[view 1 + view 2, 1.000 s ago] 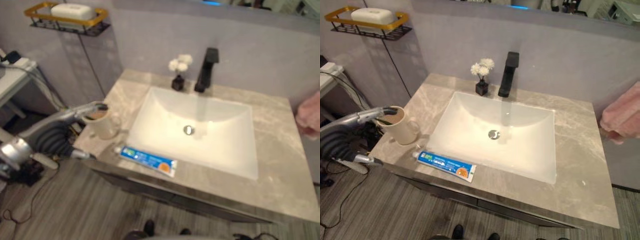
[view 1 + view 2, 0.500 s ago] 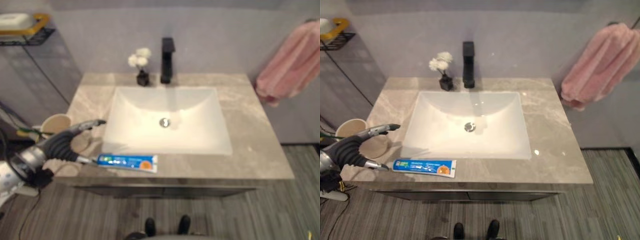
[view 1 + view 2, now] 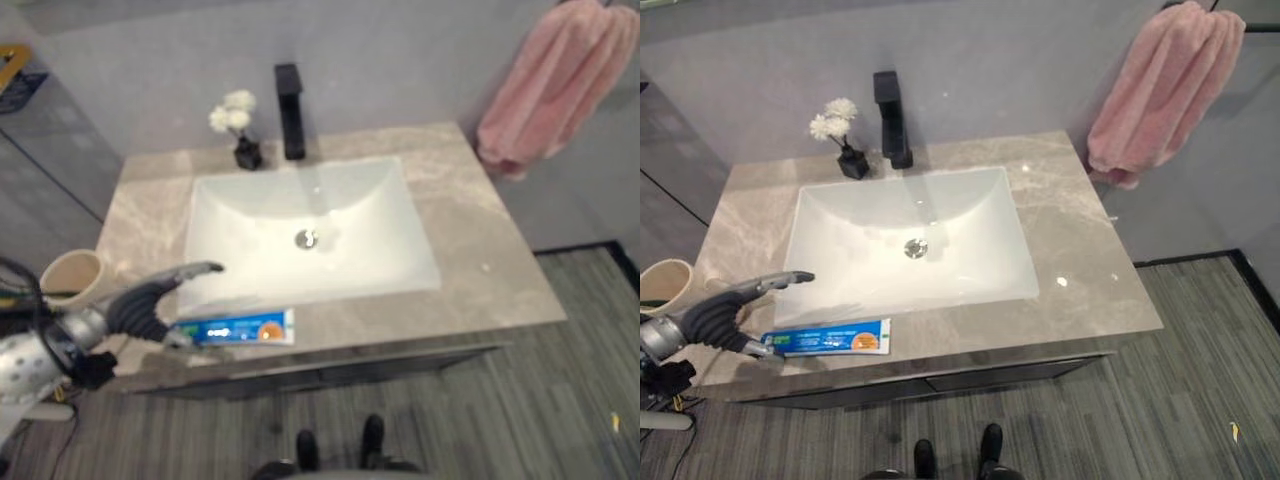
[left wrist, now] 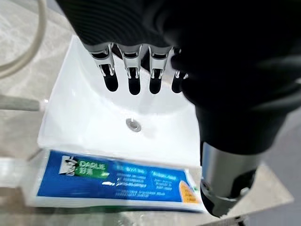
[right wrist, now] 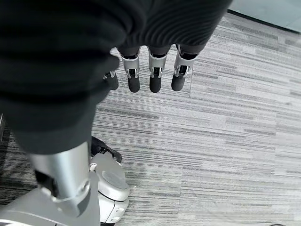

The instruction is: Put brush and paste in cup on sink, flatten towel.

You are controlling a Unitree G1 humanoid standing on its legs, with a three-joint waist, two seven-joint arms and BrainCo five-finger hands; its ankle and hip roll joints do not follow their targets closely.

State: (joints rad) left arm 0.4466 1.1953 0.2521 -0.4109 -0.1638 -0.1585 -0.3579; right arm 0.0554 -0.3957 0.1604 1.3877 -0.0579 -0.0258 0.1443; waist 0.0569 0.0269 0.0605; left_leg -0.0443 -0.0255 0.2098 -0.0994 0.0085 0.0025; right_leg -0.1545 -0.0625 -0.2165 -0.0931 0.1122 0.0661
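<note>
- Toothpaste tube [image 3: 828, 339] lies lengthwise along the sink [image 3: 940, 200] front rim
- My left hand [image 3: 725, 312], fingers relaxed and empty, hovers at its cap end; right hand [image 5: 141, 77] hangs loose over the floor

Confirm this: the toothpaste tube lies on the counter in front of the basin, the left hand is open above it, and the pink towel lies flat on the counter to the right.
Wrong on the towel. The pink towel hangs bunched from a rail on the wall, as the right eye view shows. The toothpaste tube does lie on the counter in front of the basin, with the left hand open above it.
</note>
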